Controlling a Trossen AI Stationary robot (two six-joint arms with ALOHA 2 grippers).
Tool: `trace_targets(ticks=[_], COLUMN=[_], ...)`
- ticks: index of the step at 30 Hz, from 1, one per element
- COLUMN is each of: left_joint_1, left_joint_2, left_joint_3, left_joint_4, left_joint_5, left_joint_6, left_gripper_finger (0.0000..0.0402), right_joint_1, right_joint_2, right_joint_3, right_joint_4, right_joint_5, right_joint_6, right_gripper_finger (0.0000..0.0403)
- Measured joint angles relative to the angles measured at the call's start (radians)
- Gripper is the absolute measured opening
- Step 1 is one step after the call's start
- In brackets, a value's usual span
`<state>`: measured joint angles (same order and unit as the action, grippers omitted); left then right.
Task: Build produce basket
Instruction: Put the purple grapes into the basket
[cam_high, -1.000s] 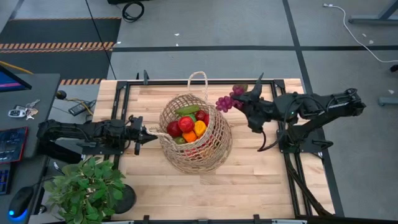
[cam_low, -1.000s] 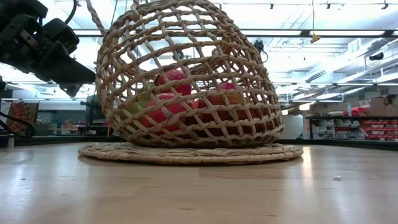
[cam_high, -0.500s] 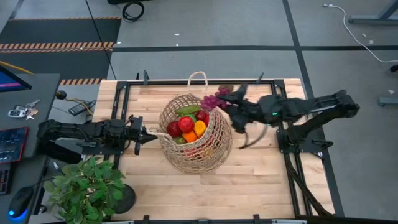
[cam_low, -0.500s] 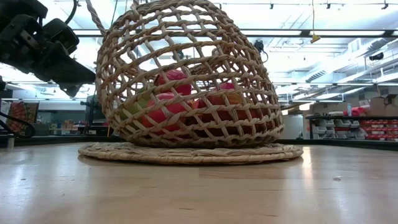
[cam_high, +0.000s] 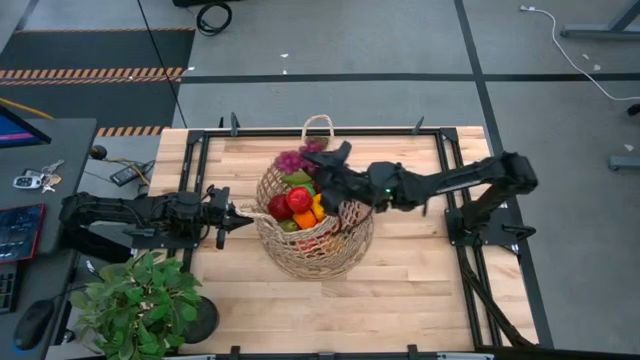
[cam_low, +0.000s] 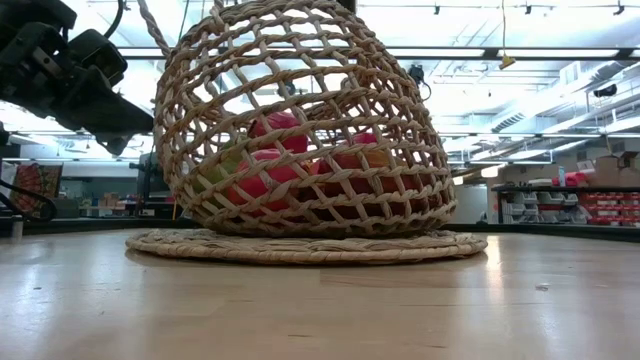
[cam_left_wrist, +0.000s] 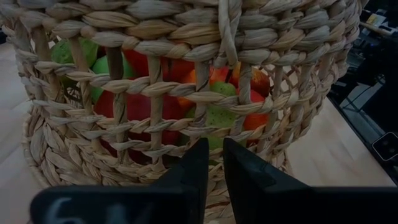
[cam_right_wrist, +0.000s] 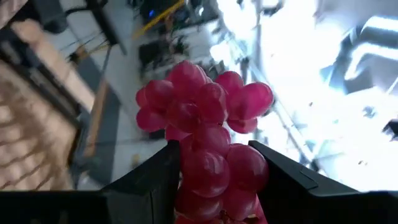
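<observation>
The tan wicker basket (cam_high: 318, 225) stands on a round woven mat (cam_low: 305, 246) at the table's middle, tipped a little. Inside it lies produce: red apples or tomatoes (cam_high: 297, 199), an orange piece (cam_high: 320, 206) and green pieces (cam_high: 300, 177). My right gripper (cam_high: 315, 166) reaches from the table's right, over the basket's far rim, shut on purple grapes (cam_high: 296, 158). My left gripper (cam_high: 243, 216) is shut at the basket's left side (cam_left_wrist: 149, 93), level with its lower half. My left gripper comes level from the table's left, and its shut fingertips (cam_left_wrist: 198, 163) are at the basket's left wall. In the high view a tan loop strand (cam_high: 254, 213) runs from the basket to the fingertips; the wrist view does not show it between them. My right gripper pinches the grape bunch's lower part (cam_right_wrist: 208, 171) between its two fingers. It comes almost level from the table's right. The bunch's free end (cam_right_wrist: 205, 99) juts beyond the fingertips, clear of the basket's far-left rim.
A leafy potted plant (cam_high: 140, 305) stands at the table's near left corner. The basket's long loop handle (cam_high: 318, 124) lies toward the far edge. Dark frame rails (cam_high: 200, 150) run along the table's sides. Bare wood (cam_high: 400, 300) lies toward the near edge.
My right gripper has carried the grapes toward the table's left and slightly down, from beyond the basket's far right side to above its far-left rim, tipping and rolling a little on the way. The grapes stay in its hold. The basket has not moved.
</observation>
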<state>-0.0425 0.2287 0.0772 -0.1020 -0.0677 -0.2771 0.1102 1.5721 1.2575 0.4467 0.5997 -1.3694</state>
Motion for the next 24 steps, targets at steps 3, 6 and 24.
trace_targets(ticks=[3, 6, 24], left_joint_1=[0.000, 0.000, 0.000], left_joint_2=[0.000, 0.000, 0.000], left_joint_3=[0.000, 0.000, 0.000], left_joint_4=[0.000, 0.000, 0.000], left_joint_5=[0.000, 0.000, 0.000], left_joint_6=[0.000, 0.000, 0.000], left_gripper_finger=[0.0059, 0.0061, 0.0063], right_joint_1=[-0.033, -0.067, -0.100], right_joint_2=[0.060, 0.118, 0.227], right_joint_3=[0.000, 0.000, 0.003], right_joint_4=[0.090, 0.099, -0.286], right_joint_5=[-0.106, -0.141, -0.216], right_joint_6=[-0.023, -0.014, 0.264], right_gripper_finger=[0.0192, 0.0192, 0.0192])
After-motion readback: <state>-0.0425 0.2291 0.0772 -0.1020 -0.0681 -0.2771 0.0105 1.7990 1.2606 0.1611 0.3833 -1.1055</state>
